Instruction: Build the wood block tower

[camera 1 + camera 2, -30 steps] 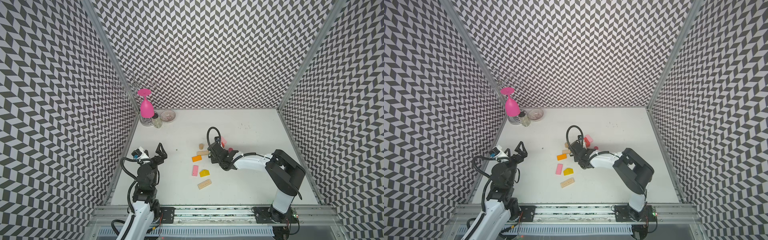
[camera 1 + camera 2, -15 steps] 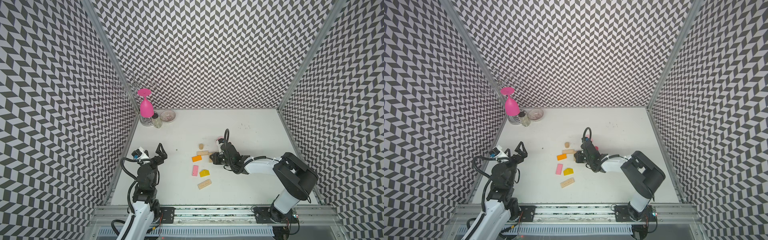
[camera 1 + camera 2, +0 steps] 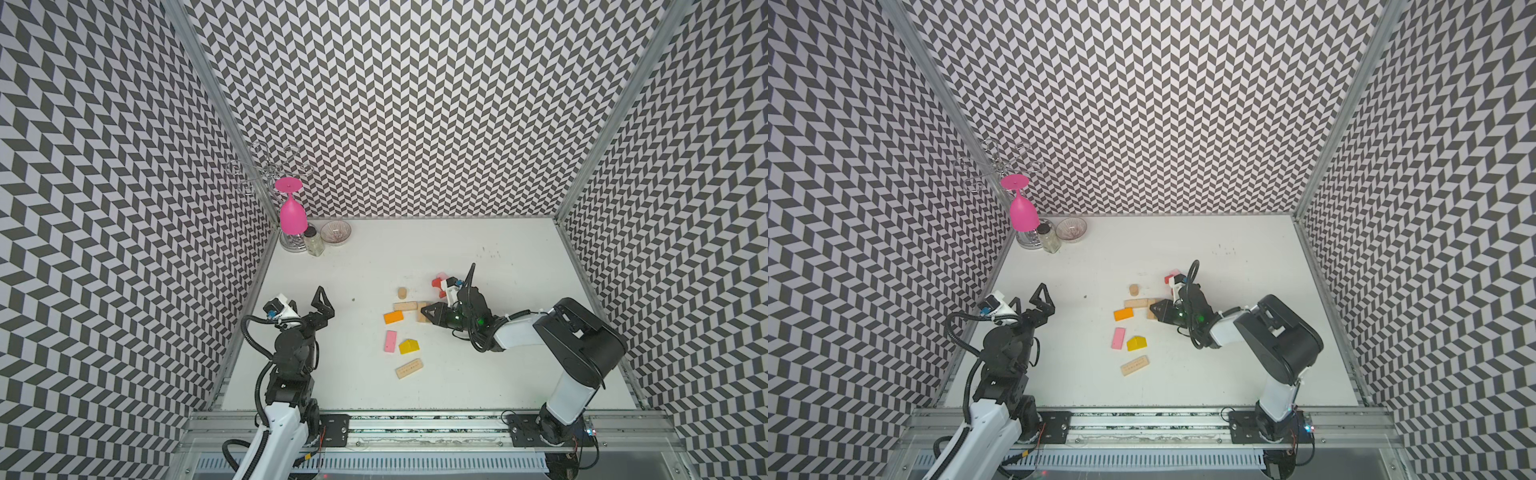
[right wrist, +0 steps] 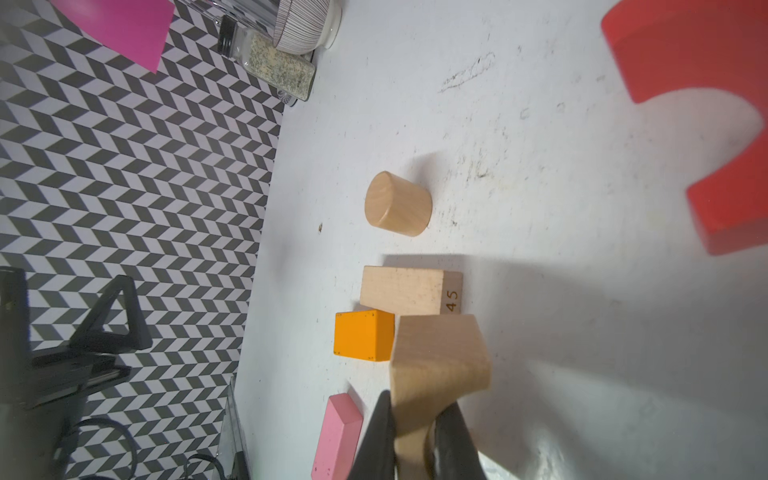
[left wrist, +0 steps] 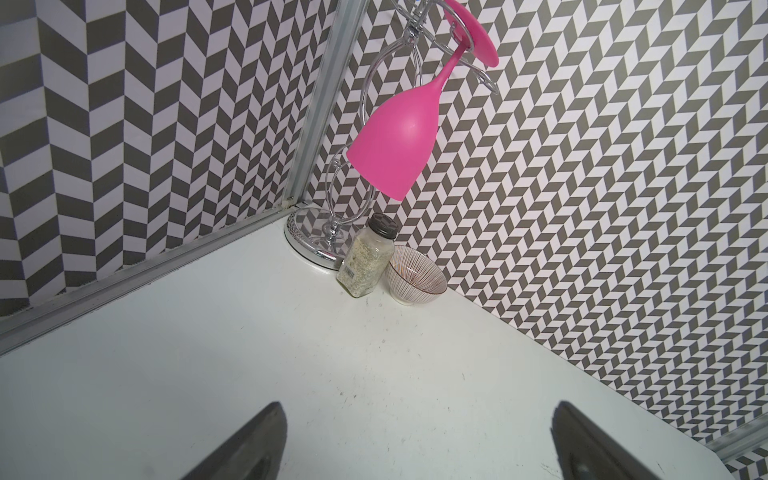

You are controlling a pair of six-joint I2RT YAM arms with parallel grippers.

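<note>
Wood blocks lie singly on the white table (image 3: 519,374); no tower is in view. My right gripper (image 3: 428,314) (image 3: 1156,311) (image 4: 415,419) is shut on a tan arch block (image 4: 440,357) (image 3: 422,312), low over the table. Beside it lie a tan bar (image 3: 405,306) (image 4: 401,291), an orange block (image 3: 393,317) (image 4: 361,334) and a tan cylinder (image 3: 402,293) (image 4: 397,203). Nearer the front are a pink bar (image 3: 390,341), a yellow house block (image 3: 409,346) and another tan bar (image 3: 409,368). A red arch (image 3: 436,282) (image 4: 706,62) sits behind my right wrist. My left gripper (image 3: 322,301) (image 5: 417,419) is open and holds nothing.
In the back left corner a pink goblet (image 3: 292,216) hangs on a chrome rack (image 5: 328,232), next to a spice jar (image 3: 313,242) and a small striped bowl (image 3: 336,232). Patterned walls close in three sides.
My right wrist has swung to the right and dropped low, its fingers now pointing left with the tan arch block clamped between them. The left arm has not moved.
</note>
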